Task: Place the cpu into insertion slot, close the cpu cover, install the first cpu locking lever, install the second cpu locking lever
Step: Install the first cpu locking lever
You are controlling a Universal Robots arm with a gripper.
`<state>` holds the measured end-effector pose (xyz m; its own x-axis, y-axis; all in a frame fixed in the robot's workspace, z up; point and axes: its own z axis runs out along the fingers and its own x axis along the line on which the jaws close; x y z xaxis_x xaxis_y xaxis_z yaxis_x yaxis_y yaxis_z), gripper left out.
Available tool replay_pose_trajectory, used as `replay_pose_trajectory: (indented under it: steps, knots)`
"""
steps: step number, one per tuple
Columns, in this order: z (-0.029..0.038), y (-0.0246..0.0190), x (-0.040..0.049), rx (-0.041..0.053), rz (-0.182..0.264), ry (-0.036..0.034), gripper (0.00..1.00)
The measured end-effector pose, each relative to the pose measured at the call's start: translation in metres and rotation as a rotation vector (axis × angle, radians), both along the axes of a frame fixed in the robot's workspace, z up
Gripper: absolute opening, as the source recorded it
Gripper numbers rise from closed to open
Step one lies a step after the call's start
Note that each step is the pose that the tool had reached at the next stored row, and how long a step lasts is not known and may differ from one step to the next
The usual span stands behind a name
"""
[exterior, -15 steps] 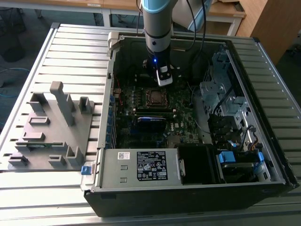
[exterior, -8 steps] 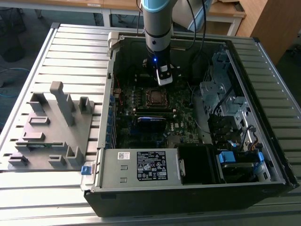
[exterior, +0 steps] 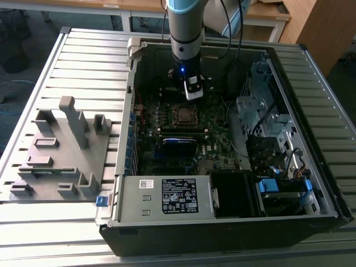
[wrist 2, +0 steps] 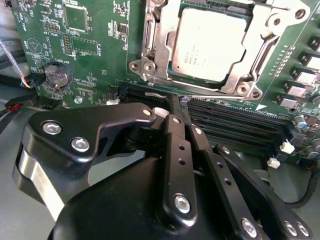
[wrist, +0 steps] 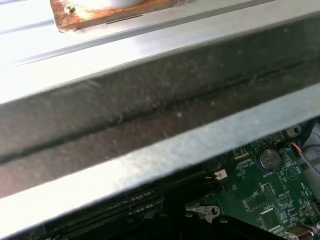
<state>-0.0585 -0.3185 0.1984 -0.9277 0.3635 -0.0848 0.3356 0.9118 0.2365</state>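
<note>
Item: cpu (wrist 2: pixel 210 42), grey-topped, seated in the insertion slot (exterior: pixel 183 114) on the green motherboard (wrist 2: pixel 95 55) inside the open computer case (exterior: pixel 289 183), which lies on the slatted counter (exterior: pixel 39 67). Cpu cover (wrist 2: pixel 152 47): silvery frame lying flat around the chip's edges, judged closed. Locking lever (wrist 2: pixel 225 98): thin wire rod along the socket edge that faces the memory slots (wrist 2: pixel 235 122); whether it is hooked under its catch cannot be told. Gripper (wrist 2: pixel 176 102): fingers drawn together with no gap showing, tips at the lever rod beside the slots; in the exterior view the gripper (exterior: pixel 193 93) hangs just beyond the socket. Hazards, as judged: the narrow tips may slide off the springy wire, letting it snap upward, and a sideways slip could strike the memory-slot latches or board parts nearby.
</note>
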Motion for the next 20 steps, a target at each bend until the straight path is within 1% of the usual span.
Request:
replay_pose_trajectory:
  steps: [2, 7, 10, 15, 17, 20]
  knots:
    - [0.0000, 0.0004, -0.0001, 0.0013, 0.000, 0.0000, 0.10]
    - [-0.0006, 0.0005, 0.0000, 0.0011, 0.000, -0.0002, 0.10]
    - [-0.0014, 0.0004, 0.0000, -0.0066, 0.000, 0.0001, 0.10]
    - [-0.0020, 0.0004, 0.0001, -0.0251, 0.000, -0.0001, 0.10]
    - [-0.0024, 0.0004, 0.0001, -0.0277, 0.000, 0.0001, 0.10]
    - [-0.0035, 0.0004, 0.0001, -0.0276, 0.000, 0.0000, 0.10]
